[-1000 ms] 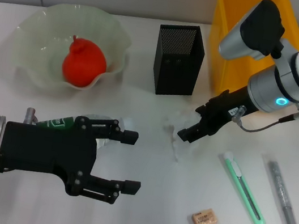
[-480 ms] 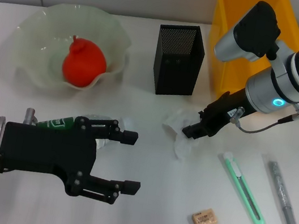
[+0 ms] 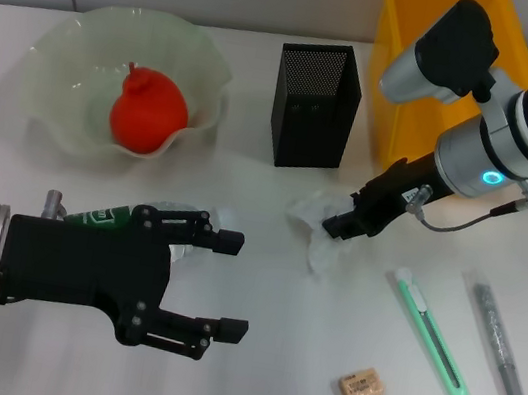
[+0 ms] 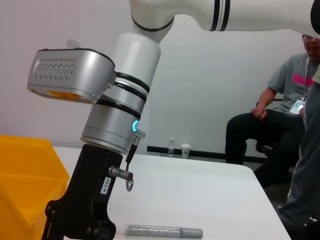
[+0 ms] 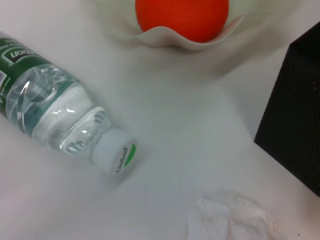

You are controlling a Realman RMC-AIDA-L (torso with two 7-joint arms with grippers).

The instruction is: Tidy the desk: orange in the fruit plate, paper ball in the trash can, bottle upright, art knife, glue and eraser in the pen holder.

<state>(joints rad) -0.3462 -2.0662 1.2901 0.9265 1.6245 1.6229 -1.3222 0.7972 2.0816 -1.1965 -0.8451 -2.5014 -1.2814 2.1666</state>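
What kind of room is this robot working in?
Probably an office or lab test space: a white table set with a black mesh pen holder and yellow plastic bin, and a seated man wearing a badge nearby.

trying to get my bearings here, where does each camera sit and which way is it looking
Head view: on the robot's head, looking down at the desk; shows left gripper open, right gripper on the paper ball.
Left wrist view: on the left wrist, looking across at the right arm and trash can.
Right wrist view: on the right wrist, looking down at the fallen bottle and orange; no fingers visible.
Shared: head and right wrist views both show orange, bottle, paper ball.
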